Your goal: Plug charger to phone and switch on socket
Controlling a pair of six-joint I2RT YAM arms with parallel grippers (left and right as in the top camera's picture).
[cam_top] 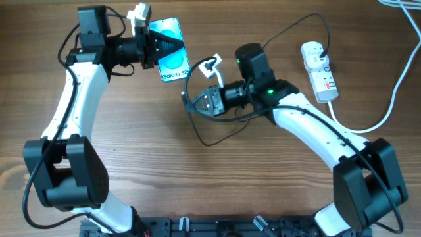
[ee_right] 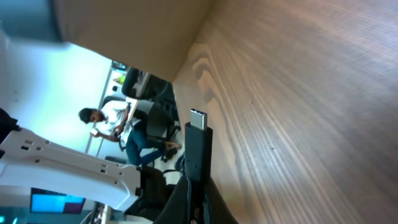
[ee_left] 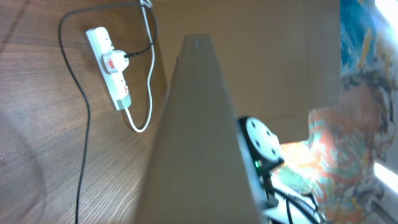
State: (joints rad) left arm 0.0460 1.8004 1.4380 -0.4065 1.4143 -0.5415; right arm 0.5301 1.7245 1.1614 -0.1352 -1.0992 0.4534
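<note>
My left gripper (cam_top: 158,47) is shut on the phone (cam_top: 172,66) and holds it above the table at the back left, its teal-and-white "Galaxy" screen facing up. In the left wrist view the phone (ee_left: 199,143) is a blurred edge-on slab filling the middle. My right gripper (cam_top: 195,101) is shut on the charger plug, a little right of and below the phone's near end. In the right wrist view the black plug (ee_right: 198,149) stands out from the fingers (ee_right: 198,196), metal tip free. The charger cable (cam_top: 217,139) loops below. The white socket (cam_top: 320,71) lies at the back right.
The socket's thick white cord (cam_top: 388,112) curves off to the right edge. The socket (ee_left: 111,62) and a thin black cable (ee_left: 84,124) also show in the left wrist view. The wooden table (cam_top: 217,191) lies under both arms.
</note>
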